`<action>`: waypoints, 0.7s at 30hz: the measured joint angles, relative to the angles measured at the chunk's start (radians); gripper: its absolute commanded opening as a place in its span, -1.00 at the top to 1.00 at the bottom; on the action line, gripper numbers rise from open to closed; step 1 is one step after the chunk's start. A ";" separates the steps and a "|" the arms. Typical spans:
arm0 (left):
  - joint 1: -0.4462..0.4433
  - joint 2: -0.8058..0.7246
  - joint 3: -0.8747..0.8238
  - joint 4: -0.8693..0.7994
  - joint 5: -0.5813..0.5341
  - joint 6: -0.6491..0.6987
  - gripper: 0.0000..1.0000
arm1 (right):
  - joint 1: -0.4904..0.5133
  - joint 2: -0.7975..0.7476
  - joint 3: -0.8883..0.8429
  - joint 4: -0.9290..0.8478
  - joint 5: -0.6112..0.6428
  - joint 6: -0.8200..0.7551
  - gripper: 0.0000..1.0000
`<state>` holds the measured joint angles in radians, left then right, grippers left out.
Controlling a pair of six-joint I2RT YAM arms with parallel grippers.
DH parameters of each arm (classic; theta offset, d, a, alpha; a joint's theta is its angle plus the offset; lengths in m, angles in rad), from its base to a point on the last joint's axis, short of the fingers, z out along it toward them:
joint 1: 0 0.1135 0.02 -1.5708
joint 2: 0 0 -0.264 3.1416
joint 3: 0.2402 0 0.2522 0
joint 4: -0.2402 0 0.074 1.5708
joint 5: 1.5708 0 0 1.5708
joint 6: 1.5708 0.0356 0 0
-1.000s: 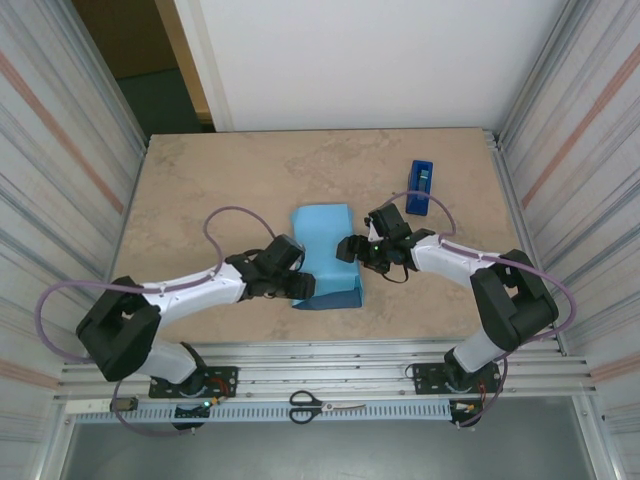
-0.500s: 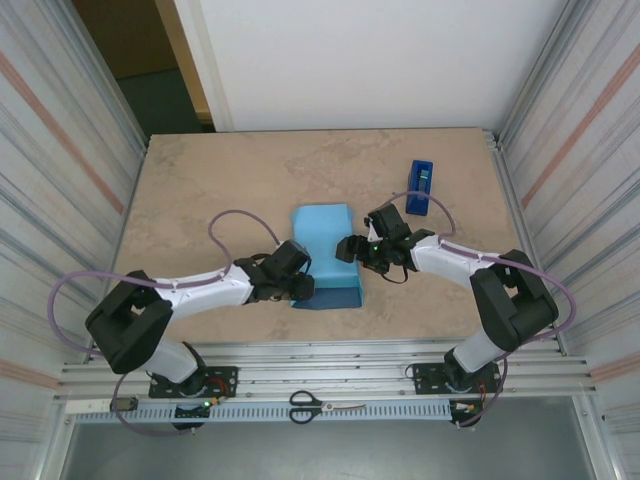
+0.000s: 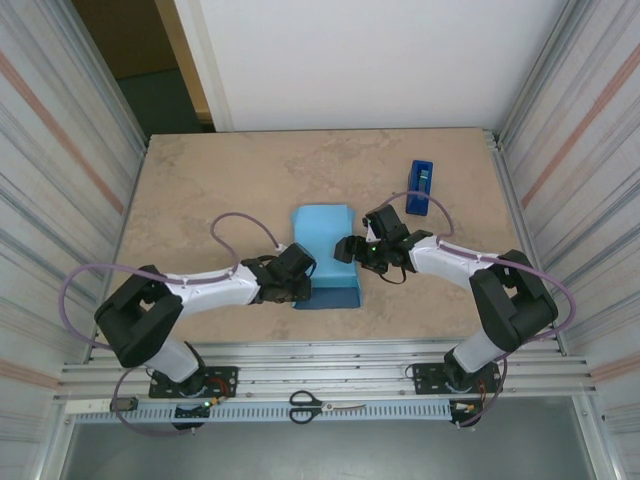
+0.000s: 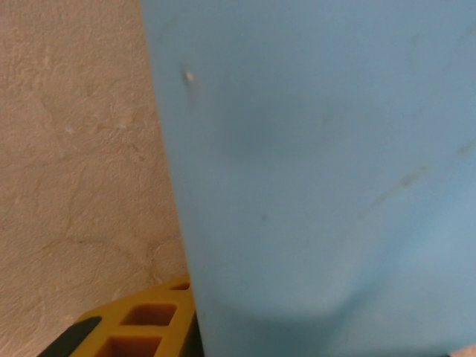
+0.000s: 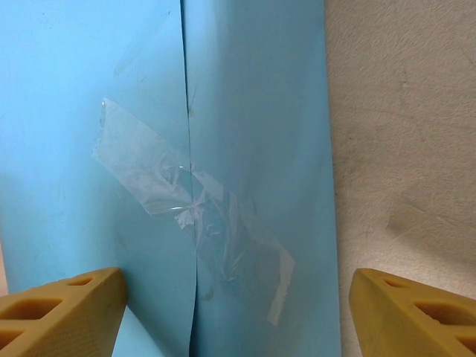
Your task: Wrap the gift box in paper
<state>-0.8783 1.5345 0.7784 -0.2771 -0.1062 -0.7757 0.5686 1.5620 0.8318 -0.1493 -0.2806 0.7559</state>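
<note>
The paper (image 3: 325, 240) lies light-blue side out, folded into a parcel at the table's middle; the gift box is hidden inside it. In the right wrist view a crumpled strip of clear tape (image 5: 193, 201) crosses the paper's (image 5: 253, 89) seam. My right gripper (image 3: 347, 249) hovers over the parcel's right side, open, with the seam between its yellow fingers (image 5: 67, 312). My left gripper (image 3: 303, 286) is at the parcel's near left corner. In the left wrist view one yellow finger (image 4: 130, 327) shows beside the paper (image 4: 320, 163), which hides the other.
A royal-blue tape dispenser (image 3: 421, 186) stands at the back right of the beige table (image 3: 220, 180). Scissors (image 3: 325, 406) lie on the rail in front of the arm bases. Ribbed metal walls close in both sides.
The left arm's elbow and forearm have swung rightward and slightly back, with its gripper staying at the parcel's near left corner. The right arm has barely moved.
</note>
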 measured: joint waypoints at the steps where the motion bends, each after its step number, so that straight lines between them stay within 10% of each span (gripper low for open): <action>1: -0.004 0.006 0.007 -0.010 -0.008 -0.001 0.47 | 0.000 0.000 0.000 0.000 0.000 0.000 -0.56; 21: -0.021 0.060 0.045 -0.062 -0.060 -0.011 1.00 | 0.009 0.000 0.000 0.003 0.017 0.008 -0.57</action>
<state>-0.8989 1.5948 0.8234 -0.3389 -0.1665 -0.7872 0.5777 1.5620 0.8318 -0.1459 -0.2638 0.7635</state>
